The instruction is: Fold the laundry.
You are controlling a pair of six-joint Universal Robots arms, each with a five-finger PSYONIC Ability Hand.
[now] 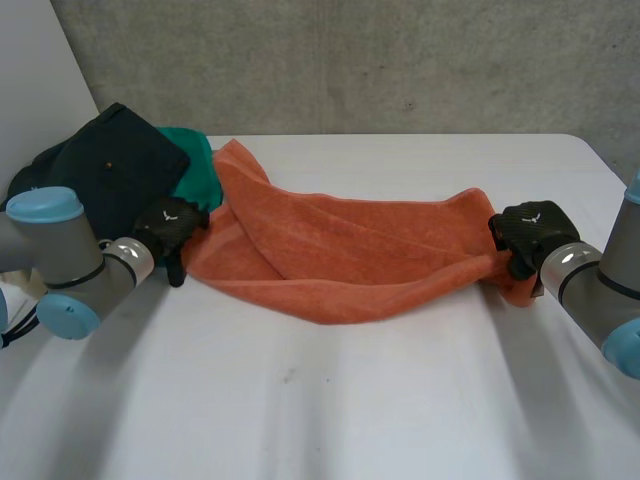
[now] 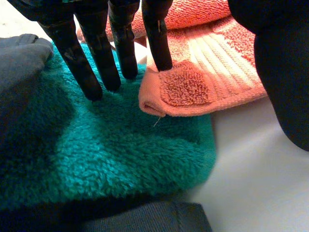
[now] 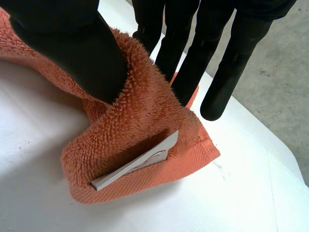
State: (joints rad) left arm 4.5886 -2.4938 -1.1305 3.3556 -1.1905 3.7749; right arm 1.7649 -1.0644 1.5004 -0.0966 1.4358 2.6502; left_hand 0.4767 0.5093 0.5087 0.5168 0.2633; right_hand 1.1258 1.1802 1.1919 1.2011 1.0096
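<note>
Fingers (image 3: pixel 198 53): right hand (image 1: pixel 532 232) pinching orange towel (image 1: pixel 350 260) end; left hand (image 1: pixel 170 225) straight, unclosed, touching opposite corner. Pinch before lifting.

You have three cloths on one bench (image 1: pixel 350 410): one orange towel (image 1: pixel 350 260) between the left hand (image 1: pixel 170 225) and the right hand (image 1: pixel 530 232), and one green towel (image 1: pixel 195 165) and one dark cloth (image 1: pixel 110 170) by the left hand. One white label (image 3: pixel 137 162) lies under the right hand.
</note>
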